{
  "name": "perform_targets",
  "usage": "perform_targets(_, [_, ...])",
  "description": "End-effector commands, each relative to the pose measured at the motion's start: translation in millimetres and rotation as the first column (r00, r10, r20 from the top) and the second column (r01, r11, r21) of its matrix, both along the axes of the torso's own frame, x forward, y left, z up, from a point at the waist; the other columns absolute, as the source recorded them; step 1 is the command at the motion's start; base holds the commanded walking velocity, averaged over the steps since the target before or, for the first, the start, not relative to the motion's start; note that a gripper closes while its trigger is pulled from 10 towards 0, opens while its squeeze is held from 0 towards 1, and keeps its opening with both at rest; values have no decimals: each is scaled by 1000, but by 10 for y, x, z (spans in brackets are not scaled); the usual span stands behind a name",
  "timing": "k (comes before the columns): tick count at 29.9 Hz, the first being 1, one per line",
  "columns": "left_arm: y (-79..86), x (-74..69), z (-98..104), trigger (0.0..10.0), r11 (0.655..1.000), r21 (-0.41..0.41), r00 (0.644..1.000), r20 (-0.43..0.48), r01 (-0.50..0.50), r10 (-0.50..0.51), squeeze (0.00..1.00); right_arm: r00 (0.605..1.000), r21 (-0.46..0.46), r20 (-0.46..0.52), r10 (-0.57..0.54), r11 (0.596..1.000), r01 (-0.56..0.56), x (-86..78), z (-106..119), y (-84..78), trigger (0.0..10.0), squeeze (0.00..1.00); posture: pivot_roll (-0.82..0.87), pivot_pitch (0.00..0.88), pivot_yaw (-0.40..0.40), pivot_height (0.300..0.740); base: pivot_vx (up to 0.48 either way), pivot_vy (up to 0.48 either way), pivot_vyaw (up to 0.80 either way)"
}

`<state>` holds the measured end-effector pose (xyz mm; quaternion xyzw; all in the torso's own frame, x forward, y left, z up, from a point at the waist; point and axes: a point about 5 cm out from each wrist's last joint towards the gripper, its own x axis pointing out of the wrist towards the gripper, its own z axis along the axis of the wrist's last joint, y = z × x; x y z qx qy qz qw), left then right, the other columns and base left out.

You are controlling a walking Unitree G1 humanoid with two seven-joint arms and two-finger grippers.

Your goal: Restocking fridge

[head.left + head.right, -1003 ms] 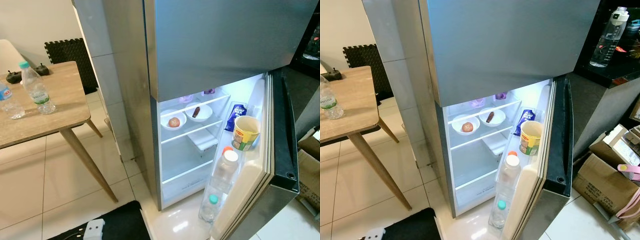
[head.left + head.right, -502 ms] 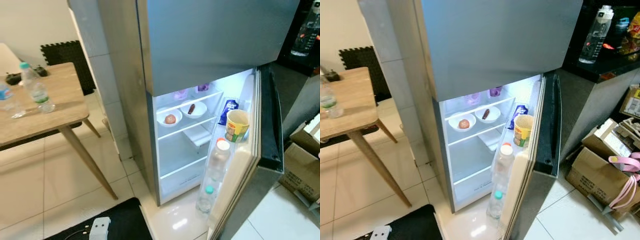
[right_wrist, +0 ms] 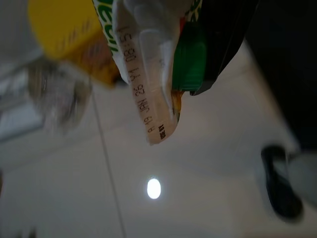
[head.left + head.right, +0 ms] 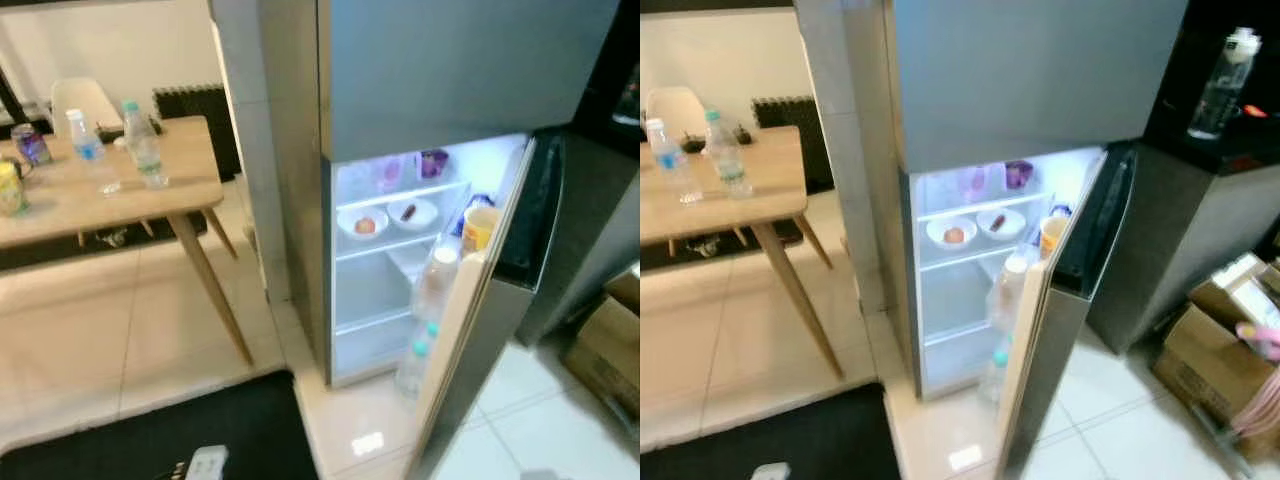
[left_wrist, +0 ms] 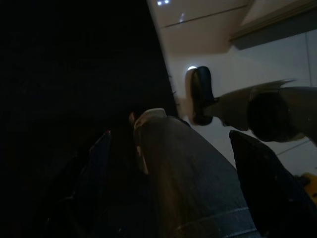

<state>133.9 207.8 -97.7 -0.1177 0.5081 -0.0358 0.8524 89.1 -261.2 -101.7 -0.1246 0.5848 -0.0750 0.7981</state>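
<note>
The silver fridge [image 4: 440,70] stands with its lower door [image 4: 470,330] swung open and the inside lit. On one shelf sit two white bowls [image 4: 365,222], with purple cups [image 4: 432,163] on the shelf above. The door rack holds bottles [image 4: 432,285] and a yellow cup [image 4: 478,228]. In the right wrist view my right gripper [image 3: 205,34] is shut on a white, green and yellow snack packet [image 3: 148,84] hanging above the tiled floor. My left gripper [image 5: 178,198] hangs open in the dark beside my leg.
A wooden table [image 4: 110,190] to the left carries water bottles [image 4: 143,147] and cans [image 4: 33,145]. A black mat [image 4: 150,430] with a white power strip [image 4: 205,462] lies in front. Cardboard boxes [image 4: 1210,360] and a dark counter [image 4: 1230,150] stand right of the fridge.
The camera has drawn back and swung: the fridge looks smaller and farther, more of the table and mat shows, and the picture is blurred. Nothing in the fridge has moved.
</note>
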Motion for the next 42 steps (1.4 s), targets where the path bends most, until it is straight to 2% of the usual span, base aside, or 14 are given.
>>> perform_targets(1, [44,34,20,10000,1000,17,1000,19,-5,5,0,1000,-1,20,8,1000,-8,90,17,13,10000,0,-60,0,-15,740,0,0,0])
perform_targets(6, [55,37,25,10000,1000,15,1000,23,-8,7,0,1000,4,18,13,1000,-13,93,17,15,10000,0,-61,0,-16,740,0,0,0])
perform_targets(26, [49,54,32,10000,1000,25,999,39,11,-12,0,1000,11,13,20,1000,-20,99,20,12,10000,0,-61,0,-19,740,0,0,-788])
perform_targets(34, [79,87,50,10000,999,48,998,54,16,-18,0,999,9,34,23,1000,-23,124,27,14,10000,0,-60,0,-18,740,0,0,0])
perform_targets(42, [117,127,69,10000,997,80,998,63,17,-22,0,999,11,35,30,999,-30,133,28,18,10000,0,-59,0,-17,740,0,-460,0])
